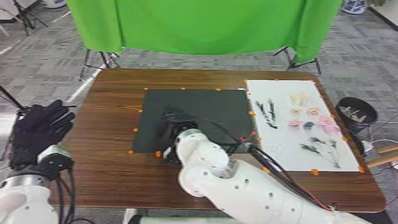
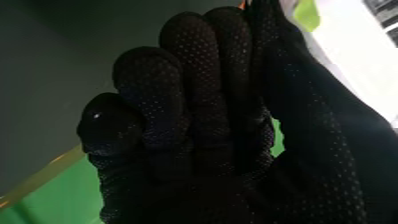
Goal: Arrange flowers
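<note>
- Start from the right hand [image 2: 204, 165], over the dark mat [image 1: 218, 102]: fingers together and rather straight, thumb alongside them, no flower or stem to see in the grasp.
- Directly below and around this hand, the same mat, probably meant as the place for the arrangement. Cannot tell about a dark stem close to the glove or under it, black against black.
- To the right of the hand, on the left side of the white sheet [image 1: 284, 162], two dark twigs [image 1: 272, 116], side by side.
- Farther to the right on the same sheet, pale flowers [image 1: 300, 98], pink flowers [image 1: 324, 120] and, just beside these, a grey-blue flower [image 1: 308, 125].
- To the right also, but nearer to the robot, green sprigs [image 1: 311, 148] with thin stems.
- To the left of the right hand, well apart, past the edge of the brown table [image 1: 107, 175], the left hand [image 1: 40, 130]: open, nothing in the grasp.
- As for progress, seems an early stage: no blossom to see on the mat, many pieces waiting on the sheet. To be done, by judgement: bring twigs, sprigs and flowers across, then set them together in a pleasing form.
</note>
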Controlling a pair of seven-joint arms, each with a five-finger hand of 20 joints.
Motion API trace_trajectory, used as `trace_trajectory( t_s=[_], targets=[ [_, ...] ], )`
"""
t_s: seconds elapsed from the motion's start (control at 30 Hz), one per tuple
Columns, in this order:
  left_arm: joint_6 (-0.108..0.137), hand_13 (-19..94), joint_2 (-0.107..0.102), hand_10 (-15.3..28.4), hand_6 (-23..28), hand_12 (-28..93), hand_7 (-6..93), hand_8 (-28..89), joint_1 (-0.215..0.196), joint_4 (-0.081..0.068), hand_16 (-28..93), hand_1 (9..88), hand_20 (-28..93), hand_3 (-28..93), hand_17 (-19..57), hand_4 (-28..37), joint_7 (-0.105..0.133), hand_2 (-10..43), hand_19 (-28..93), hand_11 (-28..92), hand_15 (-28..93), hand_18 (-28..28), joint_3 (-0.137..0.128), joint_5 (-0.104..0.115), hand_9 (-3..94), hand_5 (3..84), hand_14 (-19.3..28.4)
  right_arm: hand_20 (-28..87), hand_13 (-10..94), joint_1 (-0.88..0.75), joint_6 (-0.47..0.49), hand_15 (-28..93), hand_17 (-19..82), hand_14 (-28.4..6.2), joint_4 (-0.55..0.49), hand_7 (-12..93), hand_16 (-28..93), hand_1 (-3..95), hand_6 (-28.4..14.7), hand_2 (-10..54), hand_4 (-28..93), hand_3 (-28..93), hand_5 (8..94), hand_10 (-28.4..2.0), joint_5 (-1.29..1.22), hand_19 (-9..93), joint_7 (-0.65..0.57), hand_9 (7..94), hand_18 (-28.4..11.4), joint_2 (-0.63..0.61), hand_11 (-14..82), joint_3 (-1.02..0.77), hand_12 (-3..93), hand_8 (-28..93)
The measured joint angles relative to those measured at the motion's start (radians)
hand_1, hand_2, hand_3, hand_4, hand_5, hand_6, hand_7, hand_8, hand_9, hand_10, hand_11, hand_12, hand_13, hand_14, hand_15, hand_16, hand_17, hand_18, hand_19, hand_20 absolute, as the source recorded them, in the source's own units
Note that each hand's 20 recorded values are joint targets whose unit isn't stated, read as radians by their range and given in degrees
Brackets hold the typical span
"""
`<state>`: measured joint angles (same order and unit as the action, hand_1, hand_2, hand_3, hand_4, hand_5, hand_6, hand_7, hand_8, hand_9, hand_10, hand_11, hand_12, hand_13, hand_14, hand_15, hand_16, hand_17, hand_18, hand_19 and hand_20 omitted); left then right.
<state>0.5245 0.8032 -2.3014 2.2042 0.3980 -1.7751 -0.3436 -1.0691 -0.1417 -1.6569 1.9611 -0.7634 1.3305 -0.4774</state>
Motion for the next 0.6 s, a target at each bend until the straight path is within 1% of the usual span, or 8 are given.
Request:
trace_trajectory(
  t_s=[0.27,0.33,0.43,0.5,0.6],
  targets=[
    [-0.001,28,-0.004,16.9,10.8,9,11.7,-8,0.055,-0.016,-11,27.5,3,69,-5.8,-28.3,-0.028,15.4,43,21,38,14.6,0.046,-0.007,39.4,48.2,17.0,38,78,-0.019,0.033,56,46,-11.8,0.047,49,38,43.2,-2.8,-9.5,-6,82,79.4,-9.4,0.073,93,0.003,91.1,-22.5,0.049,19.7,0.013,47.0,9],
    [-0.001,28,-0.004,17.0,10.9,9,11.6,-8,0.065,-0.018,-11,27.5,3,69,-5.8,-28.3,-0.033,15.4,43,21,38,14.5,0.054,-0.009,39.4,48.2,17.0,38,78,-0.024,0.057,56,46,-11.8,0.059,49,38,43.2,-2.9,-9.5,-6,82,79.2,-9.4,0.086,93,0.007,90.9,-22.4,0.055,19.5,0.012,47.0,8],
    [-0.001,28,-0.004,17.0,10.9,9,11.7,-8,0.074,-0.02,-11,27.5,3,69,-5.8,-28.3,-0.036,15.5,43,21,38,14.6,0.062,-0.01,39.3,48.2,17.1,37,78,-0.035,0.128,56,45,-11.8,0.066,50,38,43.3,-2.8,-9.5,-6,82,78.9,-9.4,0.119,93,0.021,90.8,-22.4,0.057,19.5,0.008,47.0,8],
    [-0.001,28,-0.005,17.0,10.9,9,11.6,-8,0.077,-0.021,-11,27.5,3,69,-5.8,-28.3,-0.036,15.5,43,21,38,14.6,0.065,-0.01,39.4,48.2,17.1,37,78,-0.045,0.159,56,45,-12.0,0.07,50,38,43.6,-2.6,-9.5,-7,81,78.7,-9.5,0.13,93,0.024,90.7,-22.3,0.058,19.6,0.003,46.9,8],
    [-0.001,28,-0.005,17.0,10.9,9,11.6,-8,0.082,-0.024,-11,27.5,3,69,-5.8,-28.3,-0.036,15.5,43,21,38,14.6,0.072,-0.01,39.4,48.3,17.1,36,77,-0.058,0.162,57,45,-12.1,0.075,49,34,47.4,-1.5,-9.5,-15,78,77.4,-9.6,0.14,93,0.024,90.0,-22.3,0.065,20.2,-0.01,46.6,8]
  ],
)
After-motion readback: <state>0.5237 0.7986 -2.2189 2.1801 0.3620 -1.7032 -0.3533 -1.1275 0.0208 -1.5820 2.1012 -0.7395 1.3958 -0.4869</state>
